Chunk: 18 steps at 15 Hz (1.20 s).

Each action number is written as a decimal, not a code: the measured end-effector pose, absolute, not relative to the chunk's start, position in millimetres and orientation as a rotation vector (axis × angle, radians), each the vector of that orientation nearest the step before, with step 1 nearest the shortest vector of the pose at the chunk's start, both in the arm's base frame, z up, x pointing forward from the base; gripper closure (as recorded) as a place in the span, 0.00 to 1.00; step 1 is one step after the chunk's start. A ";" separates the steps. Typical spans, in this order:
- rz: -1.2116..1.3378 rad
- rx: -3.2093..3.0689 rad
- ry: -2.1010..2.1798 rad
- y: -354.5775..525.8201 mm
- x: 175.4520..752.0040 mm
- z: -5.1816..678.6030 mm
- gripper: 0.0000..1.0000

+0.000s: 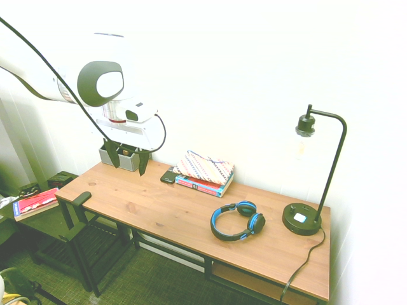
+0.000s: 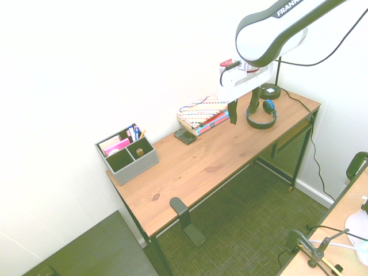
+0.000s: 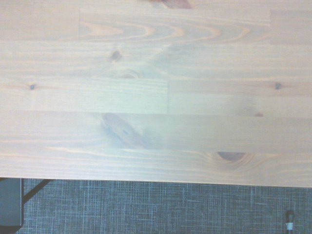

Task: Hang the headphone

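Hidden or unclear: the grey organizer [image 2: 127,154] is partly covered by the hand [image 1: 127,160] in the first exterior view and is seen whole only from the second. The small dark item [image 2: 185,136] beside the books [image 1: 205,172] is too small to be identified. Only bare wood grain, the front edge, dark carpet and black objects at the bottom corners are shown in the wrist view.

Surface and room: a long pine table [image 1: 165,210] on a black frame is set against a white wall, over dark green carpet [image 2: 241,224]. The headphone [image 1: 238,220] is laid flat on the table, near the black lamp [image 1: 311,190], its base just beside the ear cups.

The hand is held above the table, empty, fingers spread wide and pointing down, well apart from the headphone.

Edges and room: a broad bare stretch of wood is left between organizer and books; a black clamp [image 2: 180,207] is fixed at the front edge.
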<state>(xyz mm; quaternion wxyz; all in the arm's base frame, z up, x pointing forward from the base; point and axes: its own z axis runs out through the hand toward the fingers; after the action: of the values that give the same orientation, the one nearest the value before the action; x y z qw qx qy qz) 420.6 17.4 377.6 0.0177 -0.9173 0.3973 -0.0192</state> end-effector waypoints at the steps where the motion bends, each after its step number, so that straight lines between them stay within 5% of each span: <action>1: -0.059 -2.850 1.236 17.2 420.7 377.3 0.00; 9: -0.110 -3.042 0.808 -70.5 451.3 364.4 0.00; 16: -0.123 -3.151 0.711 -153.5 476.2 255.9 0.00; 17: -0.111 -3.162 0.718 -160.3 476.9 243.5 1.00; 18: -0.095 -3.168 0.734 -166.6 477.0 233.1 1.00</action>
<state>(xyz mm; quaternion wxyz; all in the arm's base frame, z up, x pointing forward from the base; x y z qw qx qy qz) 477.0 -166.6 233.1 -0.0557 -0.9723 0.2253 -0.0293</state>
